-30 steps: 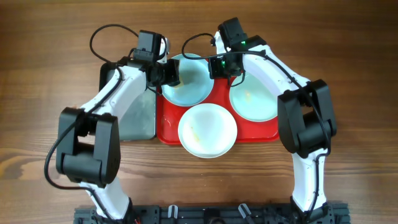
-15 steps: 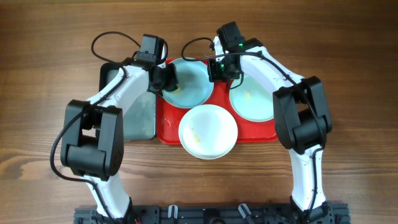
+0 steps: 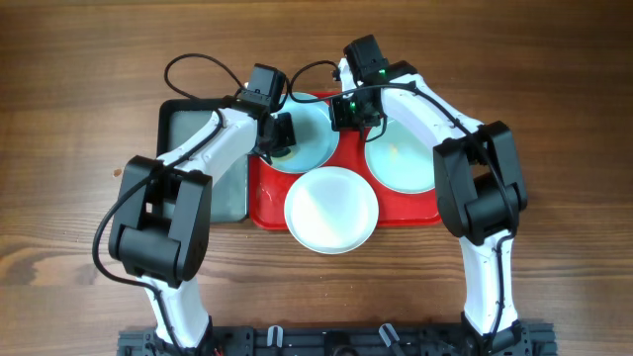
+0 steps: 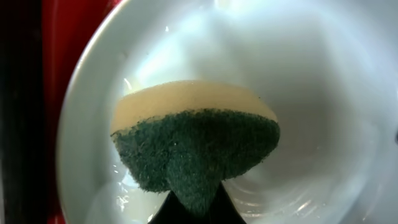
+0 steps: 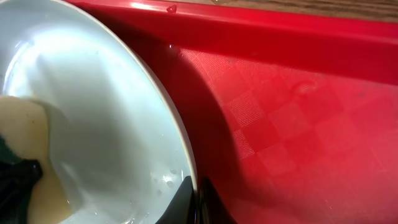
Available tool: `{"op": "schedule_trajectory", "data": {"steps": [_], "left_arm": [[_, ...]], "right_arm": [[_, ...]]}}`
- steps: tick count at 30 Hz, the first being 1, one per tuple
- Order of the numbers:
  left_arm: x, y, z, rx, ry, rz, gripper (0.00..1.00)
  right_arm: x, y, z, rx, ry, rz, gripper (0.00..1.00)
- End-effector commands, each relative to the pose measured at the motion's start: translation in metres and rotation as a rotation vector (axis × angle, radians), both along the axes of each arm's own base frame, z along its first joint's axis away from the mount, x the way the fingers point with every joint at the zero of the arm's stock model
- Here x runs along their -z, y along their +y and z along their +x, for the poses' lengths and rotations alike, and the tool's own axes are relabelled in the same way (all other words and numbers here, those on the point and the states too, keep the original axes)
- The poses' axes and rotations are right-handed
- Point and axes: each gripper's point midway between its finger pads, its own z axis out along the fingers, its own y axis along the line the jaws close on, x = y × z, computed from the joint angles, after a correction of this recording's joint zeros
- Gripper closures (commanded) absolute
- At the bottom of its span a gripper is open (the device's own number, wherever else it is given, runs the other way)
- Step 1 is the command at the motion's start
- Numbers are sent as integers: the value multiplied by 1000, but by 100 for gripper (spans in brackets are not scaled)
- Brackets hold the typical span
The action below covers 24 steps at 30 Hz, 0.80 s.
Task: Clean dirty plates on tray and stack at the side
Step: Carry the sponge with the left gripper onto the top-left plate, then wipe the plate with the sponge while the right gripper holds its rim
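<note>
The red tray [image 3: 396, 211] holds three plates. A pale aqua plate [image 3: 312, 133] sits at its back left, tilted. My right gripper [image 3: 346, 111] is shut on that plate's right rim [image 5: 180, 155]. My left gripper [image 3: 278, 138] is shut on a yellow and green sponge [image 4: 196, 140], pressed into the same plate [image 4: 323, 93]. A second aqua plate [image 3: 401, 158] lies at the right of the tray. The white plate [image 3: 330, 209] lies at the tray's front and overhangs its edge.
A smaller black tray with grey inside [image 3: 203, 168] lies left of the red tray, under my left arm. The red tray's floor and back rim show in the right wrist view [image 5: 292, 93]. Bare wood table [image 3: 79, 119] surrounds both trays.
My left gripper has moved down and a little toward the front with the sponge, on the back-left aqua plate. The right gripper has stayed shut on that plate's rim.
</note>
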Motion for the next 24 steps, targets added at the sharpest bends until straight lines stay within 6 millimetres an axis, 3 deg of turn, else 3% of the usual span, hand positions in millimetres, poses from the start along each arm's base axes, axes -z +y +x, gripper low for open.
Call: {"op": "schedule_trajectory", "data": {"steps": [1,7,13,17,18,20,24], "left_arm": [[17,11,-4,-52,36,47,96],[38,-12,-19,-8,137,-75,96],[28,-50,-31,59,201,-291,96],[23,-60,-28,82,191,-354,92],[22,-61,-26,104,175,-352,96],[12,-62,-20,132,145,-353,96],[-32,-56,7,123,19,-308,96]], "right_arm": [[18,1,-7,-21,33,-19,96],[18,1,-7,-21,31,-18,96],[18,1,-7,-26,28,-19,96],[18,2,-6,-26,26,-18,96],[18,1,-7,-26,27,-19,96],[18,1,-7,-26,28,-19,96],[18,2,-6,-26,25,-18,95]]}}
